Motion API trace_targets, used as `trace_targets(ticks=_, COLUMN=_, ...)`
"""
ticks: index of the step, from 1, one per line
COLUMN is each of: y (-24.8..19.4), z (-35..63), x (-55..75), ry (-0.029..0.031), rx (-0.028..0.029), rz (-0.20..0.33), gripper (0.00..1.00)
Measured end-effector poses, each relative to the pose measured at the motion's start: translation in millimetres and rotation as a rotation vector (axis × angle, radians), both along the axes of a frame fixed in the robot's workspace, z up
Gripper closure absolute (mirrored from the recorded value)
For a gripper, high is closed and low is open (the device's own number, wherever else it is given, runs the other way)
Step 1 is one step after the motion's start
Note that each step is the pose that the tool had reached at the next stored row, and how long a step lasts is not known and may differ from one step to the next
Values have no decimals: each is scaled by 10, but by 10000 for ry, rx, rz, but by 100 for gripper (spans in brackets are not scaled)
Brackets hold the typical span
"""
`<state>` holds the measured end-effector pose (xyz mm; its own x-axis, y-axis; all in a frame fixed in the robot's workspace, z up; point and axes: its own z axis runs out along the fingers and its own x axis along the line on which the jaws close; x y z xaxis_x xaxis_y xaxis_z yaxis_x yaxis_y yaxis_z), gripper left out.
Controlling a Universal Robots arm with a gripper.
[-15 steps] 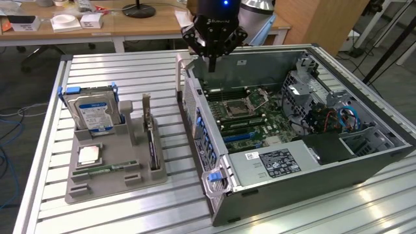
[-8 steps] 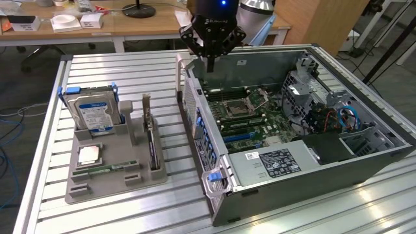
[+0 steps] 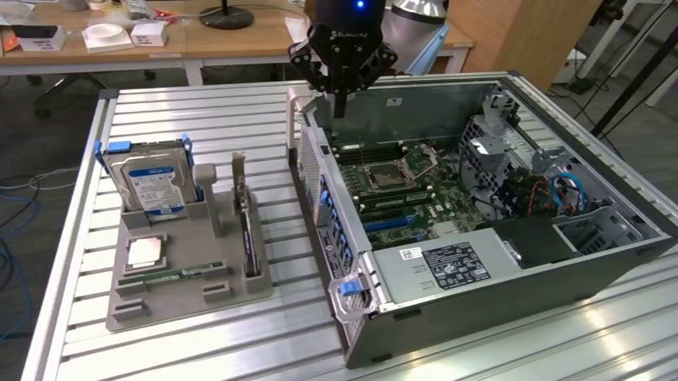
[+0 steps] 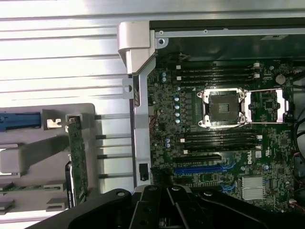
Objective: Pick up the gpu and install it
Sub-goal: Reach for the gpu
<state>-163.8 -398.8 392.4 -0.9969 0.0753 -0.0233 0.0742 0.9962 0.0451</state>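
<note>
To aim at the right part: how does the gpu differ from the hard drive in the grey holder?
The gpu is a thin green board set on its long edge; the hard drive is a thicker silver block with a blue label, standing on end. The hard drive has blue side rails; the gpu has a silver bracket at one end. Both sit in the grey holder.

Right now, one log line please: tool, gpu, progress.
tool: shut, empty, above open case | gpu: on edge in grey holder, ungripped | install: not done

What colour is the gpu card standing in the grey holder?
The gpu has a green board, clearest in the wrist view.
</note>
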Motion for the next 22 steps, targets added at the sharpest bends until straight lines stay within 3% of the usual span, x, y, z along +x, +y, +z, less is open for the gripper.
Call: trace_targets(ticks=22, y=0, z=-6, x=-171, ry=0, rx=0, rz=0, gripper=89)
